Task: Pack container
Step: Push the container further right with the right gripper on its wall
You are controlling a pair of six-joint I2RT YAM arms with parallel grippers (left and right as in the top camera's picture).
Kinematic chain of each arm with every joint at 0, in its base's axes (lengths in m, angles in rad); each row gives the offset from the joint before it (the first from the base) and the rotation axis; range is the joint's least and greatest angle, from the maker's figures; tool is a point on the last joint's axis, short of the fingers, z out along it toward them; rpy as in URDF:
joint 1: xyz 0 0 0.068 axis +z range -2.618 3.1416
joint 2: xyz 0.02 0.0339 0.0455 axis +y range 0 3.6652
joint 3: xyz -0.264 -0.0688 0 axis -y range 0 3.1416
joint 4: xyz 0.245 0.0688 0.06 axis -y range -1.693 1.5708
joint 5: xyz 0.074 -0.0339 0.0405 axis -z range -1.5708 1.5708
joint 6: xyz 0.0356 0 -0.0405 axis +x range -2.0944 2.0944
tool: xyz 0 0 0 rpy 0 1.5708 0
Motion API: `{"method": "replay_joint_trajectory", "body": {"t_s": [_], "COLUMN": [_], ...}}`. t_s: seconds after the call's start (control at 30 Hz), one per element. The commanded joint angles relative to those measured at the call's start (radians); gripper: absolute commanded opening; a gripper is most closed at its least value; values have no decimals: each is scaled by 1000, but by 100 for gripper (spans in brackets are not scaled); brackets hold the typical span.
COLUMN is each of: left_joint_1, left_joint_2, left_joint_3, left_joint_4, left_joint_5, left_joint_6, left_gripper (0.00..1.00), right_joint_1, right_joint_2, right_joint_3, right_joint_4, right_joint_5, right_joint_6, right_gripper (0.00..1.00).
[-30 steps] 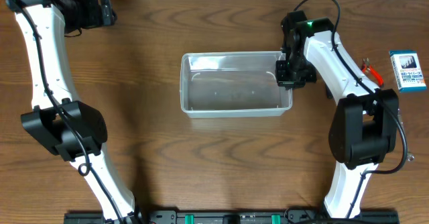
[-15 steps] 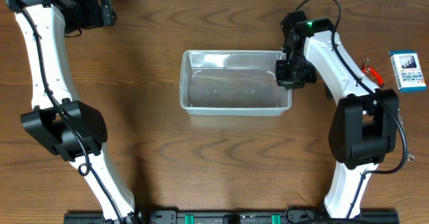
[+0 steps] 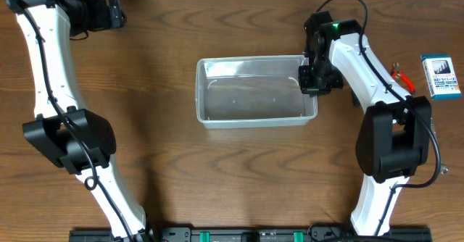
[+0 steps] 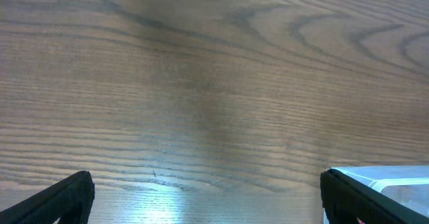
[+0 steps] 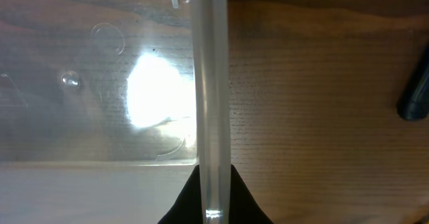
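Container (image 3: 254, 97): clear plastic rectangular tub with rounded corners and a rimmed edge. I logged it upright on the table, about mid-width and in the far half, its long side running left to right.
Container, floor: wood grain showed through the plastic. In the right wrist view (image 5: 100, 83) a bright glare sat on it.
Container, right short rim: it ran straight up the right wrist view as a pale strip.
Right gripper (image 3: 310, 79): jaws pinched on the Container's right short rim, about at its middle. In its own camera (image 5: 213, 200) I saw the dark fingers meeting on either side of that strip.
Left gripper (image 3: 110, 14): at the far left of the table, well apart from the Container. In its own camera (image 4: 208, 204) the two fingertips (image 4: 64, 197) stood spread wide, one at each lower corner, with wood grain between them.
Container, left wrist view (image 4: 395, 180): one corner showed at the lower right, just above the right-hand fingertip.
Table (image 3: 217, 169): dark brown wood grain.
Box (image 3: 441, 76): small, blue and white, near the right edge, well apart from the Container.
Orange-red item (image 3: 401, 75): small, between the right arm and the Box, partly hidden. I could not tell what it was.
Dark object (image 5: 417, 96): at the right edge of the right wrist view, blurred. I could not identify it.
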Motion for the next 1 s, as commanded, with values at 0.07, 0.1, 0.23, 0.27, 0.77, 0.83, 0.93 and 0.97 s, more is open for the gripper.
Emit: {"method": "replay_joint_trajectory", "body": {"t_s": [0.07,0.1,0.23,0.27,0.77,0.83,0.93,0.97], "left_joint_1": [4,4,4,4,4,4,4,4], "left_joint_2": [-5,-5,-5,-5,-5,-5,-5,-5], "left_joint_3": [18,18,18,18,18,18,18,18], "left_joint_4": [-6,-6,-6,-6,-6,-6,-6,-6], "left_joint_5": [10,10,10,10,10,10,10,10], "left_joint_6": [-2,-2,-2,-2,-2,-2,-2,-2], "left_gripper": [98,98,98,98,98,98,98,98], "right_joint_1": [0,0,0,0,-1,0,1,1], "right_joint_2": [1,1,1,1,1,1,1,1], "right_joint_3": [-21,-21,-21,-21,-21,-21,-21,-20], "right_joint_4": [-10,-10,-6,-5,-7,-4,4,6], "right_joint_5": [32,32,32,32,29,29,29,29], "right_joint_6": [-28,-19,10,14,38,39,39,39], "right_gripper": [1,1,1,1,15,23,38,45]}}
